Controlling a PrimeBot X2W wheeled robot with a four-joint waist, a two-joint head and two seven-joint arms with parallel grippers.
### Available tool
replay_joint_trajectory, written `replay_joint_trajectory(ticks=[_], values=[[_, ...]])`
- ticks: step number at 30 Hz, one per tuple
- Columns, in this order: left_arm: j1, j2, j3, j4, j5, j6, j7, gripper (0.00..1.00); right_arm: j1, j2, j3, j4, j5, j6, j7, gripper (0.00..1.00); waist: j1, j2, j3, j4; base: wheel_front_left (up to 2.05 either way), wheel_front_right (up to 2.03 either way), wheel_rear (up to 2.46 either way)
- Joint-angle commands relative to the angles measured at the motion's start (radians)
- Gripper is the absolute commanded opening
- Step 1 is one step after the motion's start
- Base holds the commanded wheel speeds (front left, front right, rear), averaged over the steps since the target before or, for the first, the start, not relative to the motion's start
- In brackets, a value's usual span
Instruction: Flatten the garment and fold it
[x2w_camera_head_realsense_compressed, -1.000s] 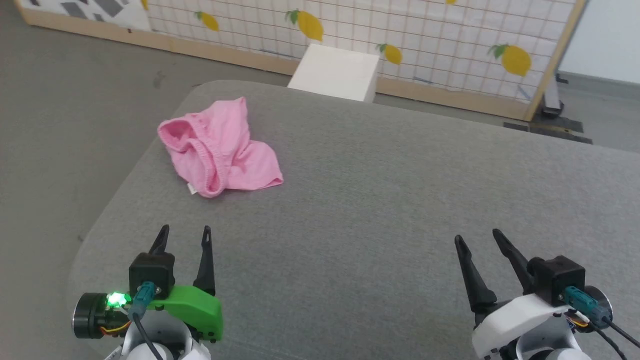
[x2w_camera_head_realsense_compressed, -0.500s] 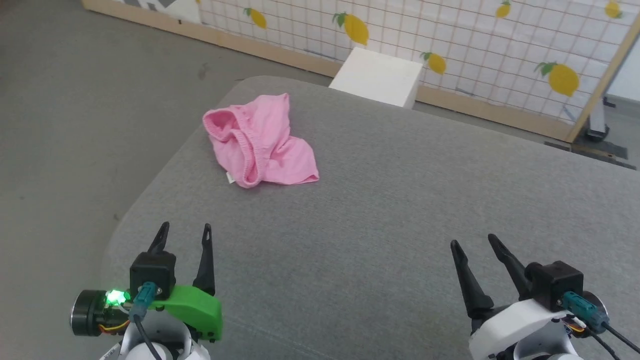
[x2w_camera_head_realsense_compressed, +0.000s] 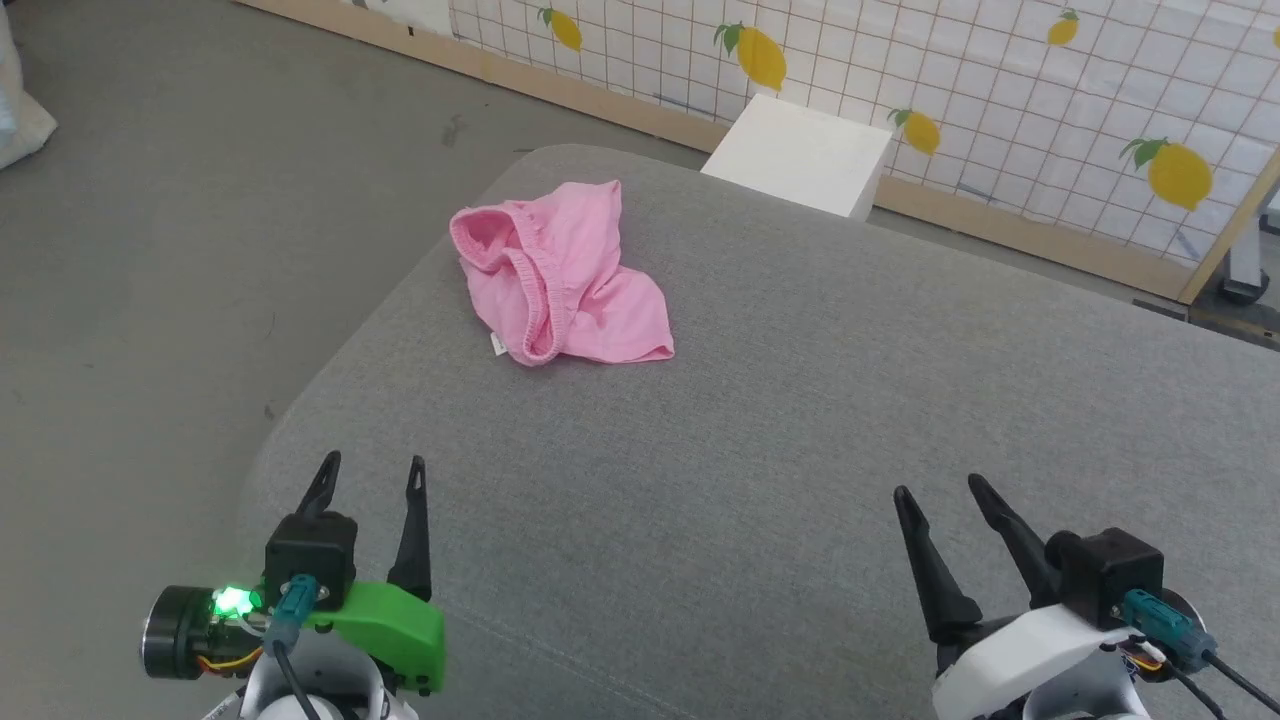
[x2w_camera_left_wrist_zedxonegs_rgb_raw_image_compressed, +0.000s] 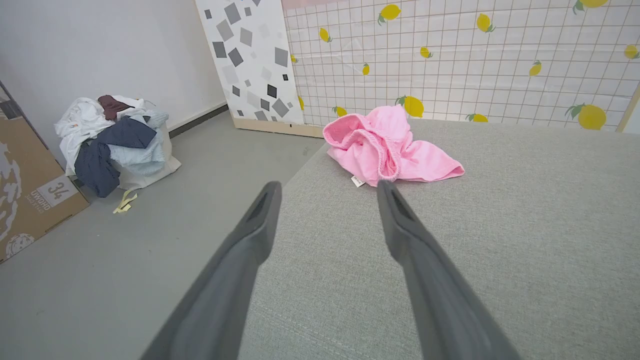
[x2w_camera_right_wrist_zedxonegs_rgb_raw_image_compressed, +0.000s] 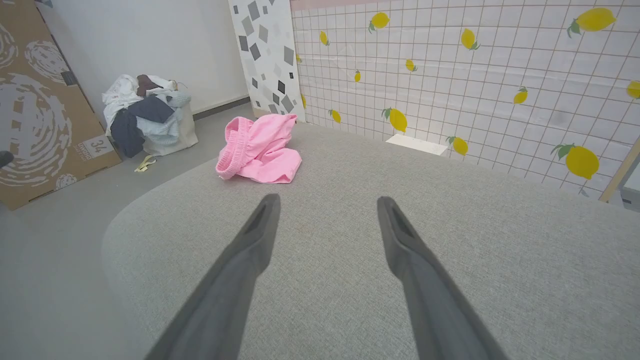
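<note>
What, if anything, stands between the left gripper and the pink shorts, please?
Nothing visible does. The head view shows bare grey padded surface between the open left gripper and the crumpled pink shorts, which lie ahead of it near the surface's far left corner. The left wrist view shows the same clear stretch.

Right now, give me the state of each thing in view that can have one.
garment, crumpled in a heap on the table, waistband bunched, not yet flattened.
left tool, open, empty, short of the garment.
right tool, open, empty, apart from the garment.
laundry bag, heaped with clothes, on the floor.
</note>
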Motion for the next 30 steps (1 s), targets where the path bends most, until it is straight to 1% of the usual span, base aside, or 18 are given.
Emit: replay_joint_trajectory(ticks=[1,9,16,24,30], values=[[0.013,0.007,-0.005,-0.005,-0.001,0.008,-0.006,1.00,0.010,0.002,0.003,-0.006,0.009,-0.001,-0.006,1.00,0.0000,0.0000,0.002,0.004,0.00,0.00,0.00],[0.011,0.017,-0.018,-0.012,-0.007,0.016,-0.006,1.00,0.015,0.002,0.013,-0.009,0.010,-0.002,-0.007,1.00,0.0000,0.0000,0.006,0.023,0.00,0.00,0.00],[0.008,0.021,-0.021,-0.018,-0.014,0.020,-0.011,1.00,0.011,-0.006,0.013,-0.020,0.006,-0.002,-0.004,1.00,0.0000,0.0000,0.031,0.015,0.00,0.00,0.00],[-0.043,0.007,-0.031,-0.018,-0.037,0.014,0.000,1.00,-0.001,-0.036,0.011,-0.062,-0.010,-0.002,0.018,1.00,0.0000,0.0000,0.109,-0.032,0.00,0.00,0.00],[-0.185,0.013,-0.045,0.012,-0.063,-0.030,0.060,1.00,-0.022,-0.075,-0.003,-0.131,-0.028,-0.002,0.043,1.00,0.0000,0.0000,0.215,-0.088,0.00,0.00,0.00]])
